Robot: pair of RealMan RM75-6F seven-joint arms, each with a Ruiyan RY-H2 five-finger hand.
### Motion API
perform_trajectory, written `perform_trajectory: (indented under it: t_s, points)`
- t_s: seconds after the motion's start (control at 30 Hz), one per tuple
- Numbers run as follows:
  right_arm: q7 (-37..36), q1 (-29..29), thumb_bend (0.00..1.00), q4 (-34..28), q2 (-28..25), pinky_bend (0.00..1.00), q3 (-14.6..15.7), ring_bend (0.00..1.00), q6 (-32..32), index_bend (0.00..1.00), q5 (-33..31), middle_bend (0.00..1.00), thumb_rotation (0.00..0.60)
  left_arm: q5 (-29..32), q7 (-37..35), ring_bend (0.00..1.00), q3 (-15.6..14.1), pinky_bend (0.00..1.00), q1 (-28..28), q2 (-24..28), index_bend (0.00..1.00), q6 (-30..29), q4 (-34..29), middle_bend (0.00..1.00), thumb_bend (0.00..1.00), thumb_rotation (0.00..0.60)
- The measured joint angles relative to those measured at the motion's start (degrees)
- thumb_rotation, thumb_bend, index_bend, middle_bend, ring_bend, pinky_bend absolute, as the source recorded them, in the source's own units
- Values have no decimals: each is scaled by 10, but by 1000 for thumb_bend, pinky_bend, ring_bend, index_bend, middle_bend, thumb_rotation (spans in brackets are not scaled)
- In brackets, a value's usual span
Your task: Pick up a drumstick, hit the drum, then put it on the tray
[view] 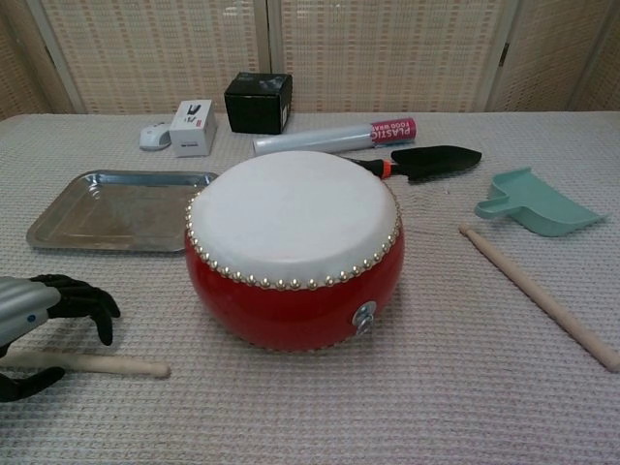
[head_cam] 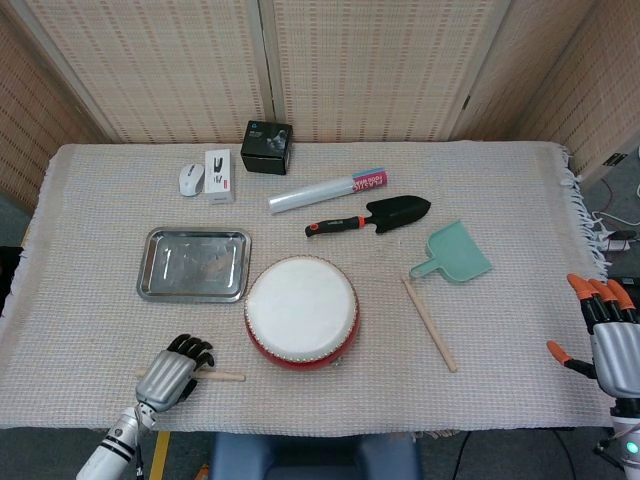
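Your left hand (head_cam: 172,372) sits low over the near-left part of the table, directly above the butt end of the near drumstick (view: 107,364). Its dark fingers (view: 85,302) are curled downward over the stick with the thumb tucked below it, but you can see a gap between fingertips and wood in the chest view, so the hand is arched around the stick rather than closed on it; nothing is lifted. The stick lies flat on the woven cloth (head_cam: 500,190), its free end poking out just beyond the fingers toward the drum.

The red drum (head_cam: 301,311) with its white skin stands just past that free end, to the inner side of your left hand. The metal tray (head_cam: 195,264) lies straight ahead of the hand, a little farther up the table and almost touching the drum's edge.

Your right hand (head_cam: 607,333) hangs off the far right edge of the table, orange-tipped fingers spread and holding nothing. The second drumstick (head_cam: 429,323) lies between that hand and the drum, well apart from the hand. Beyond it are a teal scoop (head_cam: 456,254) and a black garden trowel (head_cam: 372,216) with an orange-banded handle.
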State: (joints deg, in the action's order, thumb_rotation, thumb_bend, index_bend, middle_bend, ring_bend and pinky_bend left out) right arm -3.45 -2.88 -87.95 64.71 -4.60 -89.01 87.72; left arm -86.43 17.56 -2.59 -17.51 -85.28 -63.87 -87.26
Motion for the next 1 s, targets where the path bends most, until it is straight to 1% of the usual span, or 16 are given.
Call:
perform_trajectory:
  t_s: [0.2,0.47,0.87,1.0]
  points:
    - [-3,1,156,0,-1,79,1,0,-2,51,2,123,600,33,27,147,6,130,1,-12,450,3,-7,203,346,600]
    - [-9,3,156,2,-1,79,3,0,-5,57,6,123,600,44,25,147,4,129,-2,-17,476,8,-10,205,337,600]
    - [-10,1,156,0,-2,79,2,0,0,64,4,123,600,48,-2,154,2,131,-8,-24,541,12,-5,229,331,600]
    - [-8,0,156,-3,-4,79,2,0,1,65,4,123,600,43,-23,160,2,133,-7,-26,553,6,-3,243,333,600]
